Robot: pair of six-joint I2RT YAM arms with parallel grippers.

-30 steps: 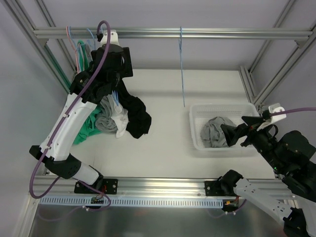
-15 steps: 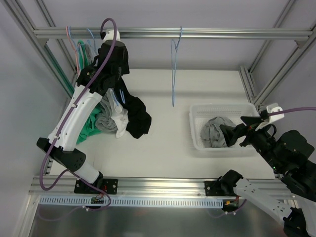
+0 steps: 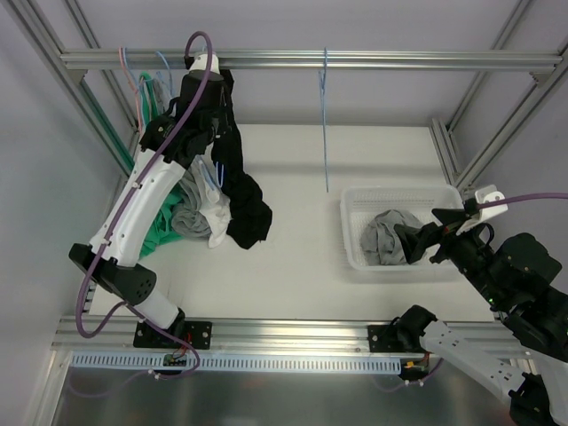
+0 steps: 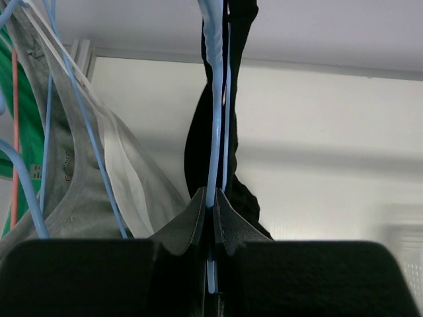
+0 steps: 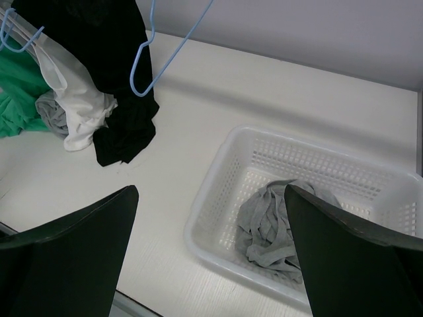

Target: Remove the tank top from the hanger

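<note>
White tabletop (image 3: 302, 257): my left gripper (image 4: 213, 198), clamped on thin light-blue hanger (image 4: 215, 99), black tank top (image 3: 232, 160) still hung; right gripper (image 5: 210, 191) agape.

Left arm (image 3: 146, 204): white shell links, black joint housings, black base bracket (image 3: 169, 335), purple cable (image 3: 191, 49) along its length, white cap (image 3: 202, 64) at the wrist. Right arm (image 3: 519, 275): bulky black joints, white lower link, second purple cable (image 3: 532, 197), small white clip (image 3: 489, 193) at the wrist. Left pincer (image 4: 213, 201): dark grey tapered fingers (image 4: 188, 228), matte black body. Right pincer (image 5: 211, 198): two broad, dark, wedge-shaped fingers (image 5: 66, 251), smooth and matte.
</note>
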